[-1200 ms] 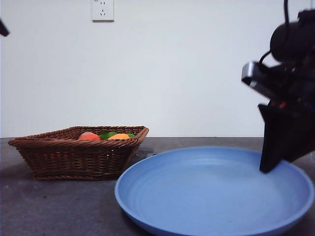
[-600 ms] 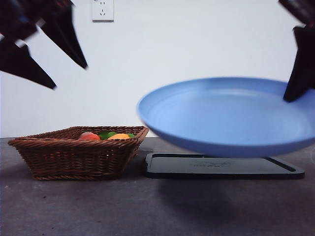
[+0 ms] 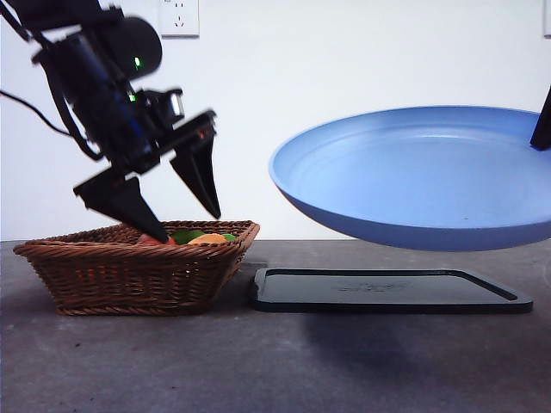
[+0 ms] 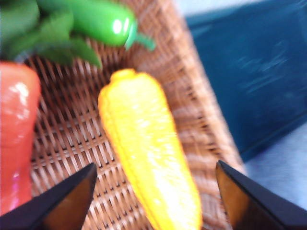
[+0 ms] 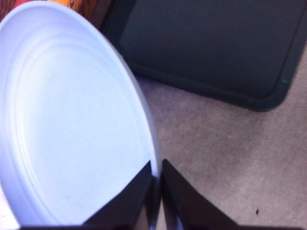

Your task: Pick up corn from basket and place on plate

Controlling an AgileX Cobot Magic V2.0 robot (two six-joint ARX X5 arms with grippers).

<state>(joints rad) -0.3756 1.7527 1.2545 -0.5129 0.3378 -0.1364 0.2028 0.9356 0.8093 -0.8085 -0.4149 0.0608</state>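
The left claw [image 4: 153,201] hangs wide open over the corn [image 4: 148,163], which lies in the basket [image 3: 138,271]; a red fruit [image 4: 14,139] and a green one [image 4: 103,19] crowd it, so a finger could snag them or the wicker wall. The right claw [image 5: 156,179] pinches the plate's [image 3: 413,172] rim, holding it above the tray [image 3: 387,288]; that thin edge grip could slip.

We are seeing a flat black rectangular tray [image 3: 392,290] lying on the dark grey table [image 3: 172,361]. A white wall socket [image 3: 180,17] is sitting high on the pale wall [image 3: 362,60] behind. In the left wrist view a glossy green pepper [image 4: 98,19] with leafy greens [image 4: 43,40] and a red vegetable [image 4: 14,134] are showing, blurred.
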